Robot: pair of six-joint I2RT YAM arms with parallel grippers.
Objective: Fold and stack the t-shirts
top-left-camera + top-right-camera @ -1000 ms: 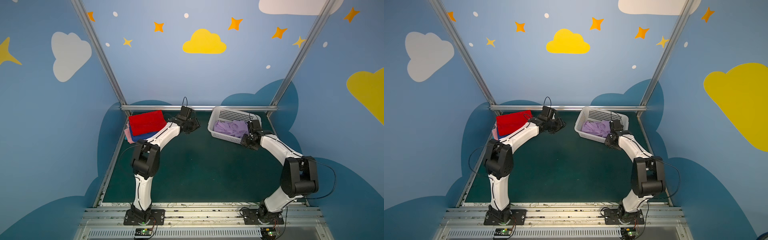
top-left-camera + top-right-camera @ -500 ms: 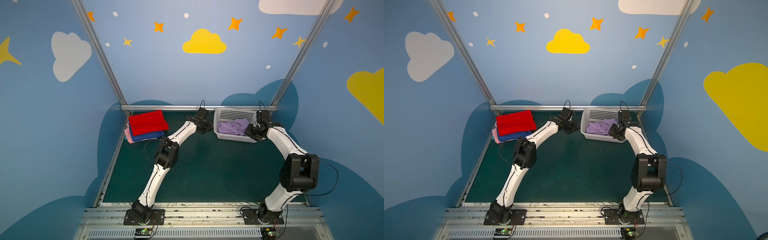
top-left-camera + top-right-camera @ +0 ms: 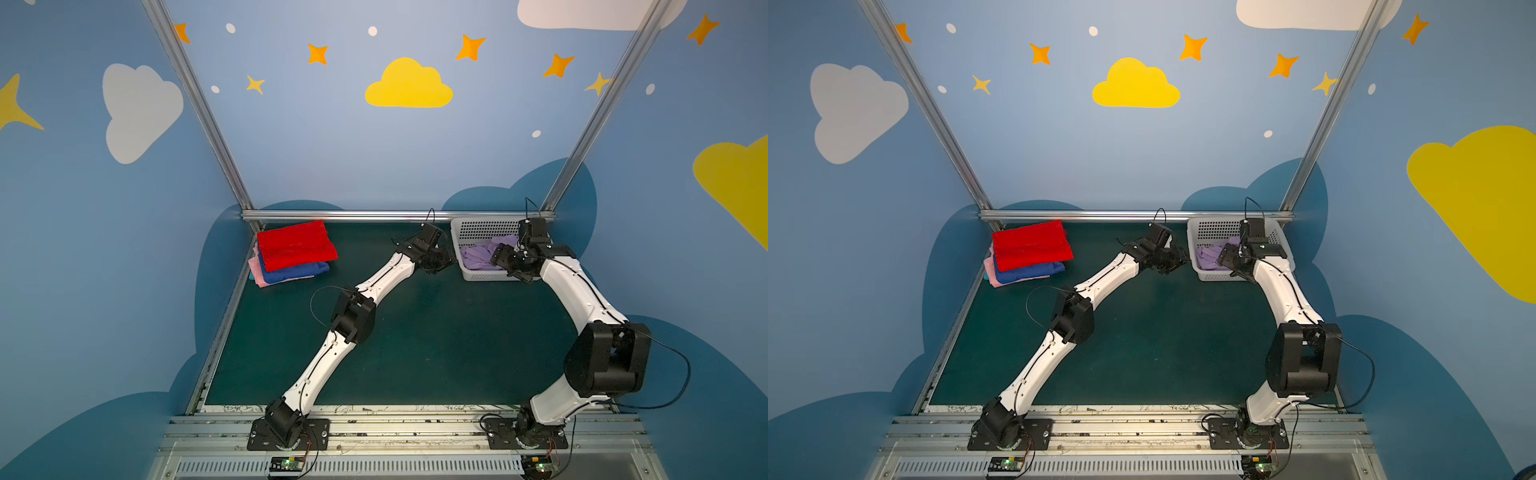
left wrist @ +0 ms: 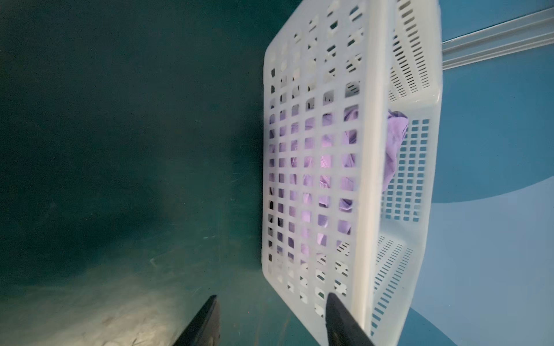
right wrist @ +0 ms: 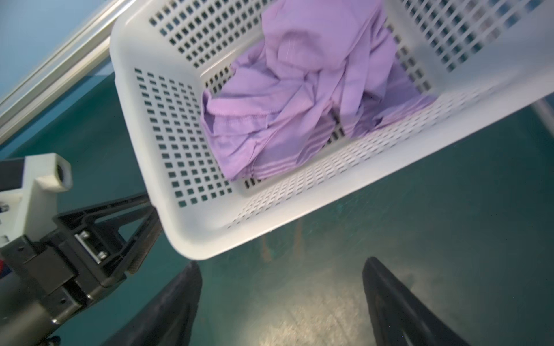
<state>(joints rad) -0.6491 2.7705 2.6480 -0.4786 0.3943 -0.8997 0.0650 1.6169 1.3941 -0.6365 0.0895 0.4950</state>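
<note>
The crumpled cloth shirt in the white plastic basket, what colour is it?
Lavender purple shirt; clearest in the right wrist view.

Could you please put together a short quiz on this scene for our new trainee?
1. True or false: the lavender t-shirt lies crumpled inside the white basket.
2. Which colour tops the folded stack? A red, B royal blue, C pink.
3. What is held between the jaws of the right gripper?
Key: 1 true. 2 A. 3 Nothing; they stand open over the green mat.
</note>
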